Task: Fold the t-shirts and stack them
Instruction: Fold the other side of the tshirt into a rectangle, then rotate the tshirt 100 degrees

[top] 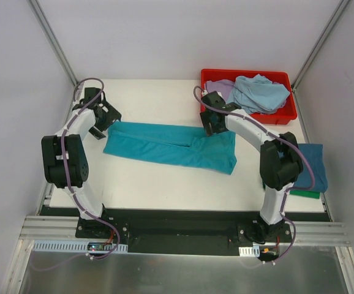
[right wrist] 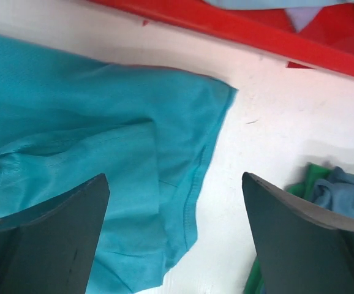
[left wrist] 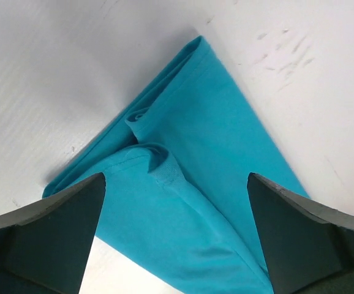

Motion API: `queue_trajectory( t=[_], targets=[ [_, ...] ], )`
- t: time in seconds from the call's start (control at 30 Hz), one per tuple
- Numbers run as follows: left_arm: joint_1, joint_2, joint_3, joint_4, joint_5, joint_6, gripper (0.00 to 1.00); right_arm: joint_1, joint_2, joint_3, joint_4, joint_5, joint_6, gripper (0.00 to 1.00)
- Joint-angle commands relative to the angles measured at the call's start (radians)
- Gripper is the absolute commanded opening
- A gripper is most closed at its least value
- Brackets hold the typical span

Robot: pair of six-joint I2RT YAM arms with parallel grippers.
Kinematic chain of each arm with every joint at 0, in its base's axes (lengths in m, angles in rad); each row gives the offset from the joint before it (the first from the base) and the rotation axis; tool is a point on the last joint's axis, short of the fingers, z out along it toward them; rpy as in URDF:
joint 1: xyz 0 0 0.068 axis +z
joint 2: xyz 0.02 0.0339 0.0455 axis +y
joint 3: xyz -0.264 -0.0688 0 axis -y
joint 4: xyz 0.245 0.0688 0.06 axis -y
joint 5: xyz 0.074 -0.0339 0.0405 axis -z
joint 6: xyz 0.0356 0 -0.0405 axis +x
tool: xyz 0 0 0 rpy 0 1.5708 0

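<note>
At mid-frame the teal t-shirt (top: 171, 147) lies folded lengthwise, I think — left gripper (left wrist: 177, 184) and right gripper (right wrist: 176, 184) gape empty; next I pinch an end, folding across.

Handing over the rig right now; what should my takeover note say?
Left pincer: open, empty, at the left end of the teal cloth t-shirt.
Right pincer: open, empty, above its right end.
Done: teal folded into a long strip on the white table.
Pale blue cloth t-shirt and lavender cloth t-shirt lie crumpled in the red plastic tray.
Dark blue cloth t-shirt sits on the green cloth t-shirt at the table's right edge, seemingly folded.
Left: fold teal shorter, stack it, do the tray's two.
</note>
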Motion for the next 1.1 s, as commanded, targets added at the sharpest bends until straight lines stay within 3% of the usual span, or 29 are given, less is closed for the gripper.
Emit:
queue_trajectory(
  t=[0.0,0.07,0.17,0.37,0.47,0.6,0.67,0.77,0.9,1.0,1.07],
  targets=[
    [-0.014,-0.124,0.035,-0.011,0.027,0.027,0.99,0.003,-0.193,-0.062,0.004,0.074,0.083,0.96],
    [-0.033,-0.128,0.034,-0.01,0.061,0.039,0.99,0.002,-0.277,-0.137,0.023,0.057,0.129,0.96],
    [-0.068,-0.075,0.053,0.001,0.157,0.074,0.99,0.003,-0.351,-0.247,0.062,-0.091,0.193,0.96],
    [-0.137,0.083,0.112,-0.001,0.294,0.091,0.99,0.003,-0.348,-0.352,0.115,-0.283,0.272,0.96],
    [-0.142,0.123,0.107,-0.002,0.261,0.091,0.99,0.002,-0.318,-0.37,0.157,-0.344,0.278,0.96],
    [-0.122,0.149,0.083,-0.008,0.1,0.12,0.99,0.009,-0.235,-0.349,0.193,-0.468,0.275,0.96],
    [-0.079,0.146,0.043,-0.022,0.113,0.114,0.99,0.022,-0.164,-0.32,0.187,-0.487,0.261,0.96],
    [-0.004,0.074,-0.112,-0.025,0.139,0.081,0.99,0.036,-0.089,-0.265,0.167,-0.512,0.258,0.96],
    [0.009,-0.125,-0.334,-0.024,0.122,0.076,0.99,0.048,0.03,-0.147,0.139,-0.584,0.246,0.96],
    [-0.002,-0.309,-0.536,-0.024,0.133,0.032,0.99,0.046,0.145,-0.003,0.122,-0.64,0.235,0.96],
    [-0.016,-0.438,-0.656,-0.024,0.127,-0.02,0.99,0.049,0.259,0.178,0.064,-0.708,0.214,0.96]
  ],
)
